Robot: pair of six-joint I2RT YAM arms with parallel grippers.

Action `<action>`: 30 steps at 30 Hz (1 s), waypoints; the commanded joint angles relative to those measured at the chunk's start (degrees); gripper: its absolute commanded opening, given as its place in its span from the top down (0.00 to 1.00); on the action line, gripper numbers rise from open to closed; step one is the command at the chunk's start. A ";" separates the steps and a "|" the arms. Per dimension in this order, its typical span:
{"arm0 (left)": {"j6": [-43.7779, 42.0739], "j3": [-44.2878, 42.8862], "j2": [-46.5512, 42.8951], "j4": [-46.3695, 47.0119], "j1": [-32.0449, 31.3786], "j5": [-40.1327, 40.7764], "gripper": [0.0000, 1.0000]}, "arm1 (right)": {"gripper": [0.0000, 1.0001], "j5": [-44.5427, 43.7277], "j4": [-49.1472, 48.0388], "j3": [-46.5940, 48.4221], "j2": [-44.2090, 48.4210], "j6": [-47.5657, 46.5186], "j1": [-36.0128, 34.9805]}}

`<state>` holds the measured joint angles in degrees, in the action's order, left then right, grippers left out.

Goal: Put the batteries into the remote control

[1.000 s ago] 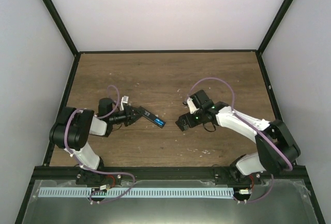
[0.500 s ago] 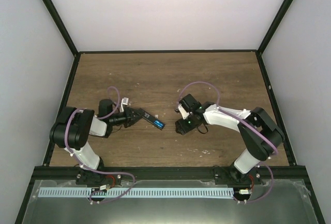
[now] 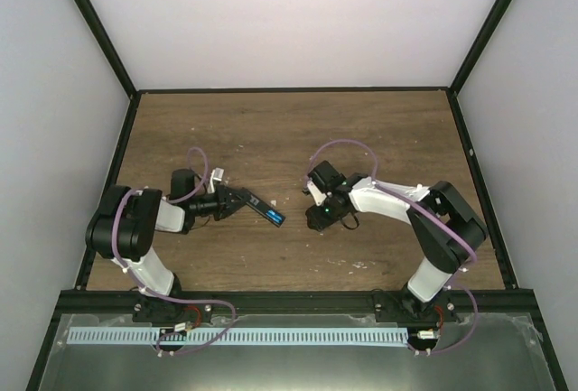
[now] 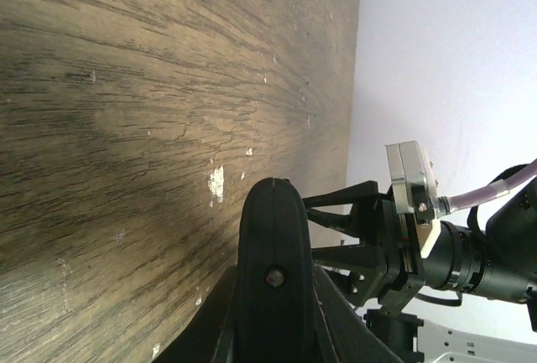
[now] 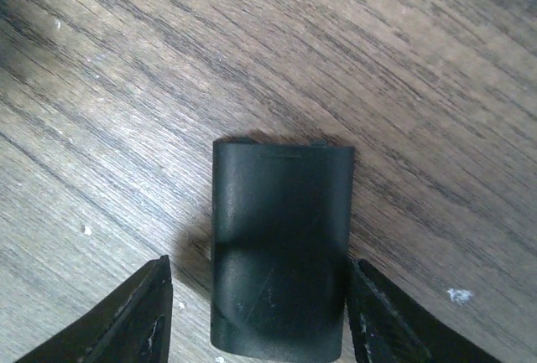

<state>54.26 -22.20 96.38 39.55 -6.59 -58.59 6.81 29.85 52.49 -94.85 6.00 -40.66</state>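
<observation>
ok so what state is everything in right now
remote control: gripped at one end, battery recess uncovered
batteries: blue, seated in the open recess
black cover: off the remote, lying flat on the table, not gripped
left fingers: shut on the remote control
right fingers: open, one on each side of the black cover

- counter (image 3: 289,129): dark brown wood grain, matte, with small white flecks (image 4: 216,183) and scuffs
- back wall (image 3: 289,21): plain white; side walls (image 3: 41,156) the same, greyer in shade
- black frame bars (image 3: 95,25) run along the counter's edges and up from both back corners
- near edge: grey metal shelf (image 3: 298,364) carrying a white slotted strip (image 3: 244,336)
- light: even, diffuse, soft shadows
</observation>
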 commanded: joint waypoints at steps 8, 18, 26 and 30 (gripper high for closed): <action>-8.62 -3.69 -0.49 -9.05 1.10 -3.69 1.00 | 0.56 -2.78 3.31 2.35 -1.21 -2.11 -0.49; -11.07 -4.69 0.29 -12.20 1.31 -4.68 1.00 | 0.60 -3.96 3.72 2.40 -0.97 -2.75 -0.69; -11.02 -4.87 0.57 -11.79 1.32 -4.96 1.00 | 0.61 -6.41 5.42 3.40 -3.09 -2.66 -2.60; -11.00 -4.82 0.65 -11.74 1.33 -5.09 1.00 | 0.63 -6.72 5.73 3.50 -3.14 -2.66 -3.00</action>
<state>44.49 -26.24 96.38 27.27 -5.54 -62.08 1.23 33.93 54.94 -96.64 3.66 -42.81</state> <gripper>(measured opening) 0.154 0.384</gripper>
